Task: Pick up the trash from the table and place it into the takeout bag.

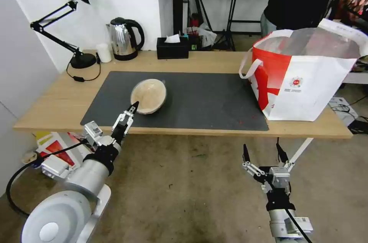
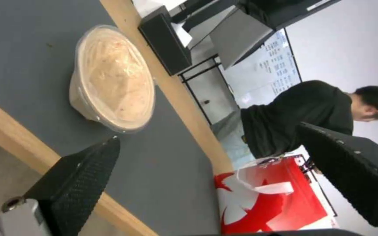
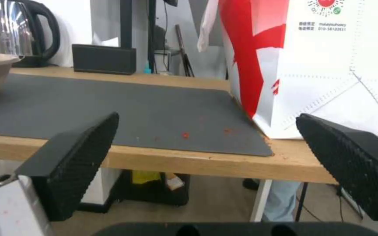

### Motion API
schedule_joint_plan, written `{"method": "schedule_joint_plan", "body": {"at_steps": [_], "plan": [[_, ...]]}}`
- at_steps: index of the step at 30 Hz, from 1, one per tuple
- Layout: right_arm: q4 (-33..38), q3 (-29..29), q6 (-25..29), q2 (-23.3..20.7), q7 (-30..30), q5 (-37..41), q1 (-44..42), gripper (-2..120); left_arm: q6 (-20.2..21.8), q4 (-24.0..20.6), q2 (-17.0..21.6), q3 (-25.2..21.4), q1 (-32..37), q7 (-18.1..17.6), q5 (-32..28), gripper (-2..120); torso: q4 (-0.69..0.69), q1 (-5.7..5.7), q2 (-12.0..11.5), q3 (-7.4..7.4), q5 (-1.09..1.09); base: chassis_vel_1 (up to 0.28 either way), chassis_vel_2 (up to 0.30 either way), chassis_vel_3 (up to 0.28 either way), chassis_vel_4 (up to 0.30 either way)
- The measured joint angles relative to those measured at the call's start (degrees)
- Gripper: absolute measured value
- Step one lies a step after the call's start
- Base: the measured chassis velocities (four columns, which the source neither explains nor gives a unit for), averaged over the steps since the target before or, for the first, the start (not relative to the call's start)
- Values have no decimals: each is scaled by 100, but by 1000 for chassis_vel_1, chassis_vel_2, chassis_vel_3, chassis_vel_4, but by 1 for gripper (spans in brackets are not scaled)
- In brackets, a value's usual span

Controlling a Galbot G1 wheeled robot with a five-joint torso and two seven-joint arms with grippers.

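One shallow beige bowl (image 1: 148, 96) sits on your counter's (image 1: 57, 101) grey mat; left gripper (image 1: 132, 108) spread beside it, right gripper (image 1: 264, 153) spread below.

Bright, even light; soft shadows; blurred edges

A beige bowl (image 1: 148, 96) on a dark grey mat (image 1: 207, 99); the bag (image 1: 306, 78) is red and white.

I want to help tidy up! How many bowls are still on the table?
1: a beige bowl on the dark mat, just ahead of the open left tool. More could be hidden inside the takeout bag.
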Motion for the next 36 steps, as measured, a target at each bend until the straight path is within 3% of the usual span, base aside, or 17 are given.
{"method": "schedule_joint_plan", "body": {"at_steps": [16,20,27,36], "plan": [[0,0,0,0,0,0,0,100,85,48,295,-376,-358,-333,-554,100,1,0,0,0,-1,0,0,0,0],[0,0,0,0,0,0,0,100,245,195,458,-497,-591,-503,-950,100,0,0,0,0,0,0,0,0,0],[0,0,0,0,0,0,0,100,285,449,678,-495,-815,-582,-1135,100,0,0,0,0,0,0,0,0,0],[0,0,0,0,0,0,0,100,652,754,909,-473,-1089,-708,-1388,100,0,0,0,0,0,0,0,0,0]]}}
